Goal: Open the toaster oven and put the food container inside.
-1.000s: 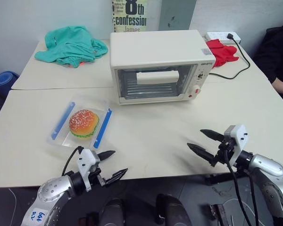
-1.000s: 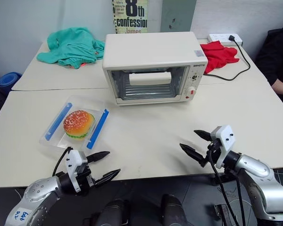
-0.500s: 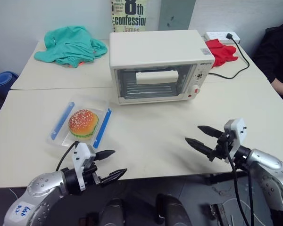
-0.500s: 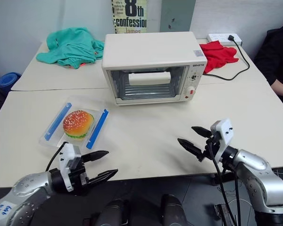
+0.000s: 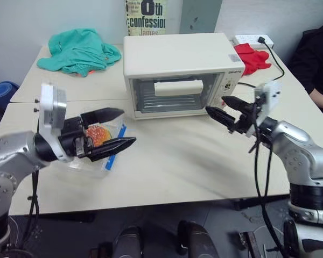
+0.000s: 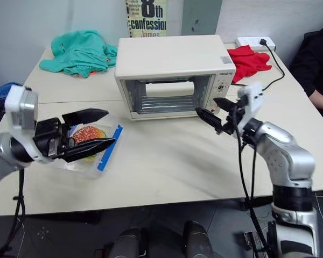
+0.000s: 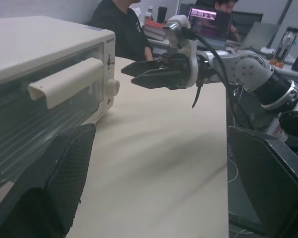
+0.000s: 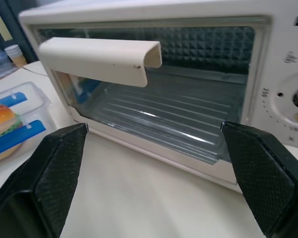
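Note:
The cream-white toaster oven point(image 5: 180, 59) stands at the middle back of the table, its glass door shut and its white bar handle point(image 8: 99, 62) across the top of the door. The food container point(image 5: 112, 152), clear with blue clips and a toy hamburger inside, lies left of the oven, partly hidden behind my left gripper point(image 5: 128, 126). That gripper hangs open above the container, pointing right, with nothing in it. My right gripper point(image 5: 215, 104) is open and empty, raised just in front of the oven's lower right corner near the knobs, pointing at the door.
A teal cloth point(image 5: 78, 51) lies at the back left. A red cloth point(image 5: 253, 58) and a power strip point(image 5: 251, 40) with a black cable sit behind the oven's right side. A person in dark clothes point(image 5: 320, 64) is at the right edge.
Both arms have risen from the table's front edge. The left gripper came up over the food container; the right one moved up and forward to the oven's front. Both stayed open.

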Available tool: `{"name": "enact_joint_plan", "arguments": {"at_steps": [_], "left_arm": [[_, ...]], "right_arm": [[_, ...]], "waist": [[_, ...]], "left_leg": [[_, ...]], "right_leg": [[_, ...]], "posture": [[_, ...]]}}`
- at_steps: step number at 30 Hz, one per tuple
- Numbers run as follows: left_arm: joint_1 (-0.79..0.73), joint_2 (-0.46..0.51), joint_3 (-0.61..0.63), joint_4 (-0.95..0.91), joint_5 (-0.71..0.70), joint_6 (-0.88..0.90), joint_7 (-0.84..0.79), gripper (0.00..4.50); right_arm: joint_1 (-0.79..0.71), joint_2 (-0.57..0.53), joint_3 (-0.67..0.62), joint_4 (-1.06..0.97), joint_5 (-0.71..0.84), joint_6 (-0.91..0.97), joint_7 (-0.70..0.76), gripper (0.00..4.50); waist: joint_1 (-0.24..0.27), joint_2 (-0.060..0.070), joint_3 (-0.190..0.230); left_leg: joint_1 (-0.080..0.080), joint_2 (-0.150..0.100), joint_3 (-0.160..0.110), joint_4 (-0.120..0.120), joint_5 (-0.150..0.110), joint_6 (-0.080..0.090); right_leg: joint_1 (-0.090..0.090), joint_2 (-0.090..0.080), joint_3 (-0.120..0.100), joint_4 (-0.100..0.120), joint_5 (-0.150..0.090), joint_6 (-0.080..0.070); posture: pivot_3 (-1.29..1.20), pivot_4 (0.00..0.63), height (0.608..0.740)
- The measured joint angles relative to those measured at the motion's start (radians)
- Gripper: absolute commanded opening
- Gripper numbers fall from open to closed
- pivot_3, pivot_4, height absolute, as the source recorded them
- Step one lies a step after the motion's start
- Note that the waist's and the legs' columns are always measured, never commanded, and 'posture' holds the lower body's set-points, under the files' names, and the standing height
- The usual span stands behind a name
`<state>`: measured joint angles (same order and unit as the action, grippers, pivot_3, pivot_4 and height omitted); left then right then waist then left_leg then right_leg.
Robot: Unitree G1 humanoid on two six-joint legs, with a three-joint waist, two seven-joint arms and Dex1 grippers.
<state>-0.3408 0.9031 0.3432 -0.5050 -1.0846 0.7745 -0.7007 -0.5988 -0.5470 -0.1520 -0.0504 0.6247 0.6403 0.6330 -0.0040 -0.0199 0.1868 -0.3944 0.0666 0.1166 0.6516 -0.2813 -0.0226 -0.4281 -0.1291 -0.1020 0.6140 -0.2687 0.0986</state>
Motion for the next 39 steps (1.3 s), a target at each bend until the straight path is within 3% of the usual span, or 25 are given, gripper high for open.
{"name": "enact_joint_plan", "arguments": {"at_steps": [6, 12, 20, 26, 30, 39], "left_arm": [[-0.145, -0.033, -0.101, 0.093, 0.152, -0.028, 0.041, 4.5], [-0.206, -0.071, -0.129, 0.134, 0.252, -0.06, 0.079, 4.5], [-0.294, -0.158, -0.154, 0.226, 0.375, -0.076, 0.16, 4.5], [-0.462, -0.235, -0.208, 0.379, 0.463, -0.088, 0.178, 4.5], [-0.548, -0.263, -0.284, 0.482, 0.556, -0.159, 0.134, 3.63], [-0.593, -0.269, -0.464, 0.617, 0.811, -0.431, -0.031, 0.77]], "right_arm": [[-0.147, 0.063, 0.061, 0.151, -0.076, -0.057, 0.016, 4.46], [-0.18, 0.088, 0.092, 0.186, -0.099, -0.079, 0.078, 4.46], [-0.12, 0.08, 0.072, 0.067, -0.074, -0.053, 0.13, 4.46], [-0.032, 0.069, 0.055, -0.05, -0.037, -0.01, 0.136, 4.46], [0.022, 0.068, 0.055, -0.11, -0.02, 0.002, 0.136, 4.5], [0.085, 0.069, 0.055, -0.172, -0.016, 0.006, 0.102, 4.5]], "waist": [[0.0, 0.0, 0.0], [-0.011, 0.0, 0.0], [-0.008, 0.0, 0.0], [-0.013, 0.0, 0.0], [-0.022, 0.0, 0.0], [-0.022, 0.0, 0.0]], "left_leg": [[-0.002, 0.0, 0.0, 0.002, 0.0, 0.0], [-0.002, 0.0, 0.001, 0.001, 0.001, 0.0], [-0.004, 0.0, 0.001, 0.001, 0.001, 0.0], [-0.005, 0.0, 0.001, 0.002, 0.001, 0.0], [-0.006, 0.0, 0.002, 0.001, 0.002, -0.001], [-0.008, 0.0, 0.002, 0.004, 0.002, 0.0]], "right_leg": [[-0.001, 0.0, 0.0, -0.001, 0.001, 0.002], [-0.001, 0.0, 0.001, 0.003, 0.001, 0.002], [-0.003, 0.0, 0.0, 0.003, 0.002, 0.003], [-0.004, 0.001, 0.0, 0.003, 0.002, 0.003], [-0.005, 0.001, 0.0, 0.003, 0.002, 0.003], [-0.007, 0.001, 0.001, 0.004, 0.002, 0.003]], "posture": [[0.0, 0.15, 0.74], [0.0, 0.15, 0.74], [0.0, 0.15, 0.74], [0.0, 0.15, 0.74], [0.0, 0.15, 0.74], [0.0, 0.15, 0.74]]}}
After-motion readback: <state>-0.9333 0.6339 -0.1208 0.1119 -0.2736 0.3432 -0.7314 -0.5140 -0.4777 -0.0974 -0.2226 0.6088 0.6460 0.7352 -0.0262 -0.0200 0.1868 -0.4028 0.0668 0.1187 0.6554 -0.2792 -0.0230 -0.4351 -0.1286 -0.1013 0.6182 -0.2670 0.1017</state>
